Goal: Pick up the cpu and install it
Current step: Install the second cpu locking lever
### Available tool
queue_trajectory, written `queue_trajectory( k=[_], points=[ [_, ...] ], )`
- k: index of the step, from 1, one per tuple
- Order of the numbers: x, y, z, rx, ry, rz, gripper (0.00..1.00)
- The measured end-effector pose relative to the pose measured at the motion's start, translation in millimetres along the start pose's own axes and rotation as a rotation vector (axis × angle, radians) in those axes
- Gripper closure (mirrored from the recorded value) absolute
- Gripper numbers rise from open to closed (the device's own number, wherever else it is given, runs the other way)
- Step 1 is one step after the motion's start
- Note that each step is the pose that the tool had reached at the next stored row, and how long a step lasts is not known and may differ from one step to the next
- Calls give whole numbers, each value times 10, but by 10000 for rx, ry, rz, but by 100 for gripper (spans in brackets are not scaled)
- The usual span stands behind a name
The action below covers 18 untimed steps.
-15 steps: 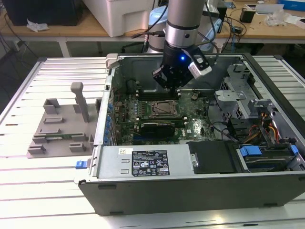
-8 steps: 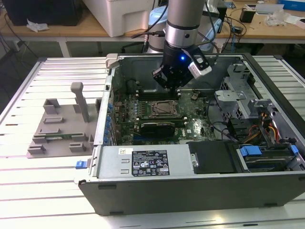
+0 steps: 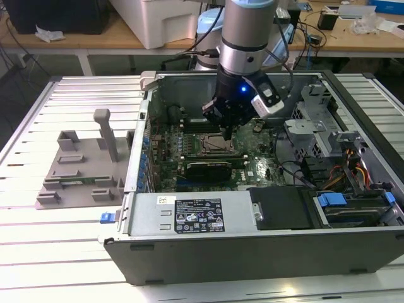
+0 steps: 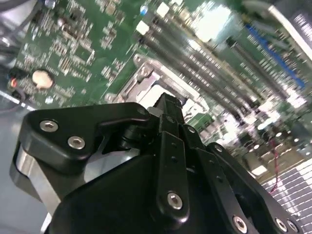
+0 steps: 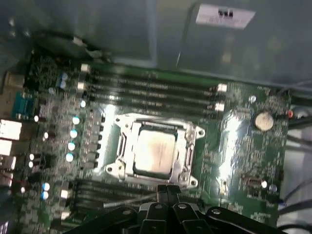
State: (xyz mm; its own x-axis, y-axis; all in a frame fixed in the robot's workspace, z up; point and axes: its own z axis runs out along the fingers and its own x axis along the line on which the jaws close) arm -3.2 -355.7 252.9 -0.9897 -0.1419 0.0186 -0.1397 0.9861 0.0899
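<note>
inside the open computer case (image 3: 252,252), lying on its side on the slatted desk (image 3: 57,252), the arm (image 3: 247,31) is reaching down over the green circuit board (image 3: 252,167). the claw (image 3: 227,134) is hanging just above the metal socket frame (image 3: 218,146) in the middle of the board.

in the first wrist view the cpu (image 5: 154,152) is sitting flat in the socket frame (image 5: 192,141), its silvery top facing up and the frame's bright metal edges running all around it. the claw (image 5: 167,189) is showing at the edge of that picture, its two black fingers (image 5: 162,192) pressed together with no gap between them and nothing caught in them, their tips just beside the frame's near edge. whether they are touching the frame i cannot tell.

in the second wrist view the claw (image 4: 168,103) is pointing down at the same socket frame (image 4: 146,78), clenched, with the long memory slots (image 4: 219,63) running beside it.

out on the desk, to the exterior view's left of the case, a grey plastic tray (image 3: 82,170) with upright blocks is standing well apart from the arm. behind the case, a wooden workbench (image 3: 95,39) is carrying a white box (image 3: 161,19).
</note>
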Motion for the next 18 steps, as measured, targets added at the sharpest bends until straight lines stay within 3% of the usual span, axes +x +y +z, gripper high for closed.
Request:
queue_trajectory(
  k=[1, 2, 4, 9, 11, 12, 18],
  points=[
    [35, -35, 2, -380, -55, -11, 90],
    [136, -77, 22, -391, -55, -12, 90],
    [221, -141, 38, -392, -55, -13, 90],
    [317, -283, 55, -390, -55, -11, 90],
    [371, -281, 112, -400, -56, -18, 90],
    [422, -265, 187, -405, -55, -36, 90],
    [460, -221, 350, -402, -40, -165, 90]
  ],
)
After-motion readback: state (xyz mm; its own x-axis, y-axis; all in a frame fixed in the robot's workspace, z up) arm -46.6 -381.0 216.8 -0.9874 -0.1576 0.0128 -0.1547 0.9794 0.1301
